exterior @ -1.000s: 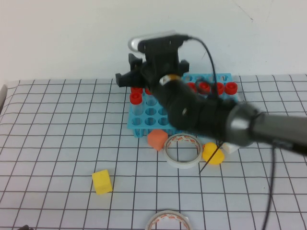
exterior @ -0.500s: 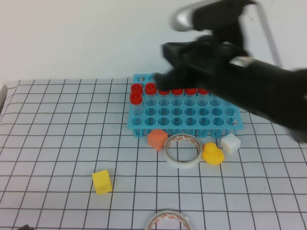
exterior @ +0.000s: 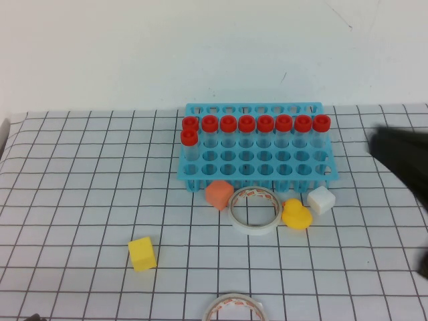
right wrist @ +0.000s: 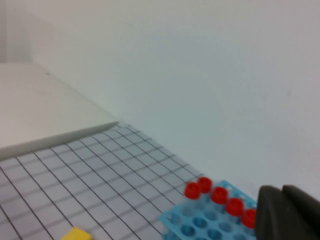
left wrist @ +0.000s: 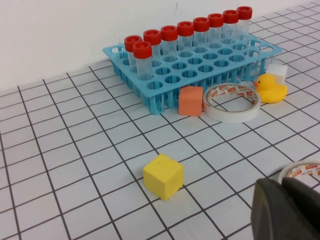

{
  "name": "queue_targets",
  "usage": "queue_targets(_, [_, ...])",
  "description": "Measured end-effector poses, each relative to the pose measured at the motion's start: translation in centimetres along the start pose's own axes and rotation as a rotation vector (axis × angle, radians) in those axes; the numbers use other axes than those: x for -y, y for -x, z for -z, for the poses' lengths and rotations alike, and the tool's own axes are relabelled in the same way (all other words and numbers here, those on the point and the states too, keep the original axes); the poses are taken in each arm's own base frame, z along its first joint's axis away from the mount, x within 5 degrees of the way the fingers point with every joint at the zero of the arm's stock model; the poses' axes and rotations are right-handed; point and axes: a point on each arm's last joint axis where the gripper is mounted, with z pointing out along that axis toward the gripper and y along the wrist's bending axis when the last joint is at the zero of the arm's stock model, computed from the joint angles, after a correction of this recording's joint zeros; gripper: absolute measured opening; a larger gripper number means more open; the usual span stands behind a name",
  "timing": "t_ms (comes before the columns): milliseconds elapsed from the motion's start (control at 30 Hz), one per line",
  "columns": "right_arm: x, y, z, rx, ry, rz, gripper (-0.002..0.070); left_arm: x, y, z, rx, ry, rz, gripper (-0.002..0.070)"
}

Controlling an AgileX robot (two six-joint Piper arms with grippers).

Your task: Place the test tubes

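A blue test-tube rack (exterior: 257, 175) stands at the back of the gridded table. Several red-capped tubes (exterior: 265, 124) fill one row along it, and one more tube (exterior: 189, 138) stands a row nearer at the rack's left end. My right arm (exterior: 403, 159) is a dark blur at the right edge, clear of the rack. Its gripper (right wrist: 281, 192) is shut and empty, raised above and beside the rack (right wrist: 200, 225). My left gripper (left wrist: 283, 187) is shut and empty, low over the table's front by a tape roll (left wrist: 302, 171).
In front of the rack lie an orange cube (exterior: 219, 194), a tape roll (exterior: 254, 212), a yellow duck (exterior: 296, 215) and a white cube (exterior: 322, 199). A yellow cube (exterior: 142, 253) sits front left. A second tape roll (exterior: 234, 307) lies at the front edge.
My right arm has lifted off the rack's left end and swung away to the right edge of the high view, uncovering the whole row of tubes. The left arm has not moved.
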Motion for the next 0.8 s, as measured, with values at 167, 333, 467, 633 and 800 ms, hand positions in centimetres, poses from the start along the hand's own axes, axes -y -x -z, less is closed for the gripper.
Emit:
queue_targets(167, [-0.2, -2.8, 3.9, 0.031, -0.032, 0.079, -0.0001, 0.0, 0.0, 0.0, 0.000, 0.000, 0.000, -0.0001])
queue_targets(333, [-0.7, -5.6, 6.6, 0.047, -0.041, 0.137, -0.0001, 0.0, 0.0, 0.0, 0.000, 0.000, 0.000, -0.0001])
queue_targets(467, [-1.0, -7.3, 8.1, 0.067, -0.048, 0.168, -0.0001, 0.0, 0.0, 0.0, 0.000, 0.000, 0.000, -0.0001])
queue_targets(633, [-1.4, -9.6, 9.3, 0.072, -0.046, 0.145, -0.0001, 0.0, 0.0, 0.0, 0.000, 0.000, 0.000, -0.0001])
queue_targets(800, [-1.6, -11.7, 9.4, 0.027, -0.059, 0.091, -0.0001, 0.0, 0.0, 0.0, 0.000, 0.000, 0.000, -0.0001])
